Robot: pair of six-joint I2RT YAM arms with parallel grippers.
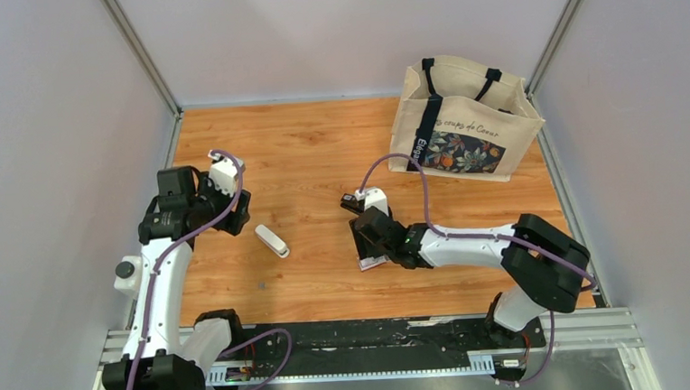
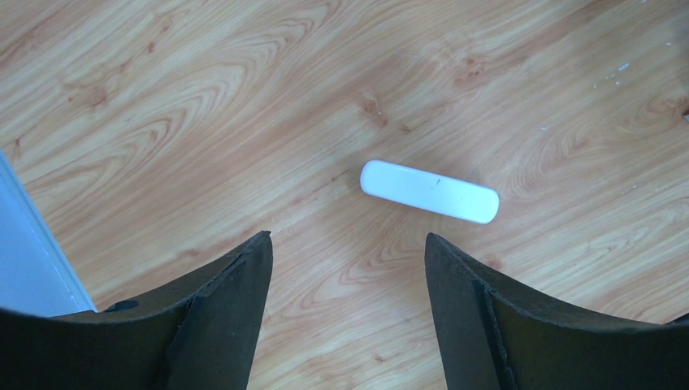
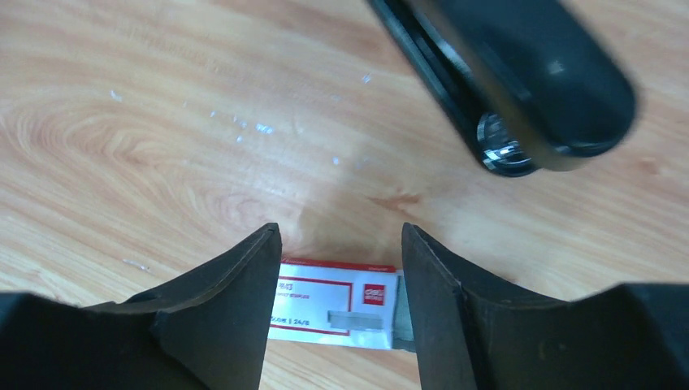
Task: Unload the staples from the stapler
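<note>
The right gripper [image 3: 340, 236] has its two fingers spread apart and nothing clamped between them. In its wrist view a small red-and-white box [image 3: 337, 313] lies flat on the wood, seen through the gap between the fingers. A grey sliver shows at the box's right end, close beside the right finger, too blurred to name. Beyond the fingers and off to the right lies the black stapler [image 3: 520, 89], angled across the wood, with a silvery metal part showing at its near end. It is apart from both fingers. Pale flecks [image 3: 260, 128] dot the wood to its left; whether any are staples I cannot tell.

The left gripper [image 2: 348, 244] is also spread wide and holds nothing. A white rounded bar [image 2: 429, 191] lies on the table [image 1: 320, 142] beyond its fingers, touching neither.

From above, the bar sits between the two grippers, nearer the left. A cloth bag [image 1: 464, 124] stands upright at the far right corner, well apart from both arms.
</note>
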